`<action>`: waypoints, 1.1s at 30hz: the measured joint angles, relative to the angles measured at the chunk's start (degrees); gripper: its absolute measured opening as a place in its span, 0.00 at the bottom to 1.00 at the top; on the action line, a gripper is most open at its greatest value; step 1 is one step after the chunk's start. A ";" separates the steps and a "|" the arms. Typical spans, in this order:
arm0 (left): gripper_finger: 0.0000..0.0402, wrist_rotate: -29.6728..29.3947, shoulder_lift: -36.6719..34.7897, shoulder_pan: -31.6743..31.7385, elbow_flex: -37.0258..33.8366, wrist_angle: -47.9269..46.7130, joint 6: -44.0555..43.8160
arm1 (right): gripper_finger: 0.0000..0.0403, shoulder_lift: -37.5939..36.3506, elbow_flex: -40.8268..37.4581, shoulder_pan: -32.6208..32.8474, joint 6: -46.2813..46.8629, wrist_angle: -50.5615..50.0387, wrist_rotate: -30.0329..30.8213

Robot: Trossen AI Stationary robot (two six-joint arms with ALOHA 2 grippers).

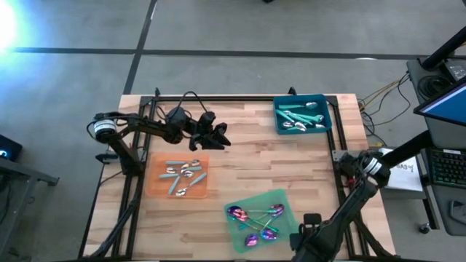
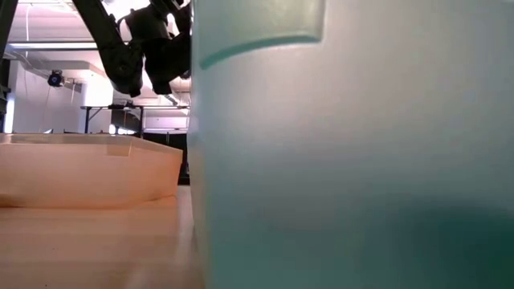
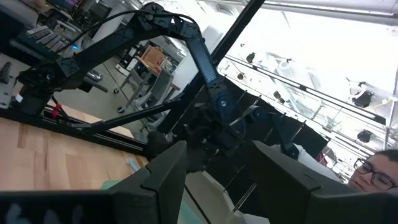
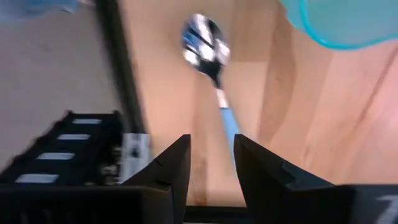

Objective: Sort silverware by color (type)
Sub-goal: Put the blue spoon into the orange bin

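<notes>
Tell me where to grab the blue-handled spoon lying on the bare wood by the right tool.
Take the spoon by its thin blue handle, probably coming down from above with the right tool closing across it. The spoon lies flat on the table; the handle is straight and narrow, the bowl wide and rounded.

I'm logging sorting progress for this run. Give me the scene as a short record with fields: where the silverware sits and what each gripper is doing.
orange mat: several silver-headed spoons lying on it
green mat: several purple-headed spoons lying on it
teal bin: teal-handled silverware inside
left gripper: above the table behind the orange mat, open, holding nothing
right gripper: near the table's front right, fingers apart
loose spoon: shiny head, pale blue handle, on bare wood ahead of the right gripper, handle running toward the finger gap
</notes>
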 joint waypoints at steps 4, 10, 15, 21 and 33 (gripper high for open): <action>0.40 0.00 0.00 -0.61 0.00 0.04 0.09 | 0.29 0.04 -3.79 0.06 -0.38 2.25 0.02; 0.40 -0.04 0.00 -0.86 0.00 0.08 0.09 | 0.30 0.05 -8.82 0.08 -1.26 8.79 -0.05; 0.40 -0.11 0.00 -0.86 0.00 0.09 0.09 | 0.30 0.06 -11.76 0.08 -1.42 12.13 -0.07; 0.40 -0.15 0.00 -0.86 0.00 0.13 0.11 | 0.26 0.06 -13.52 0.06 -1.35 12.35 0.03; 0.40 -0.08 0.00 -0.86 0.00 0.20 -1.48 | 0.04 -0.42 -16.01 -0.05 -1.56 14.75 -2.41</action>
